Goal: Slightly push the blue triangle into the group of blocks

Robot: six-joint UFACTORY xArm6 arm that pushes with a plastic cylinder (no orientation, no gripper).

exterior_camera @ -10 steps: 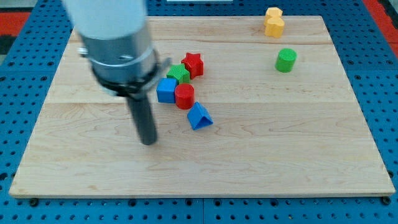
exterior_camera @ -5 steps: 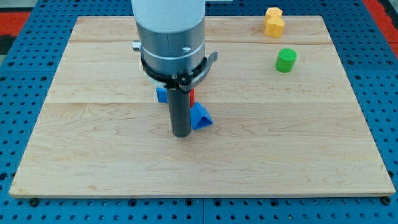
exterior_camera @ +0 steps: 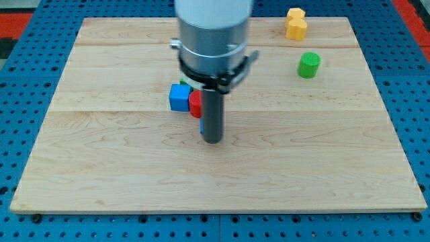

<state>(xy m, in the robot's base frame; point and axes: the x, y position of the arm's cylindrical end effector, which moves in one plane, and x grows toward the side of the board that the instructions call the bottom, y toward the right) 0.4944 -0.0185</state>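
Note:
My tip [exterior_camera: 212,140] rests on the wooden board just below the group of blocks at the board's middle. The rod hides nearly all of the blue triangle; only a thin blue sliver [exterior_camera: 201,126] shows at the rod's left edge. Next to it are a blue cube [exterior_camera: 179,97] and a red cylinder [exterior_camera: 195,104], touching each other. A bit of a green block [exterior_camera: 184,83] peeks out above the cube. The arm's body covers the rest of the group, so the red star does not show.
A green cylinder [exterior_camera: 309,65] stands at the view's upper right. Two yellow blocks [exterior_camera: 295,23] sit at the board's top edge, right of centre. The board [exterior_camera: 101,154] lies on a blue perforated table.
My tip has moved to the view's right, from left of the blue triangle to over it. The triangle, in plain sight before, is now almost fully hidden behind the rod.

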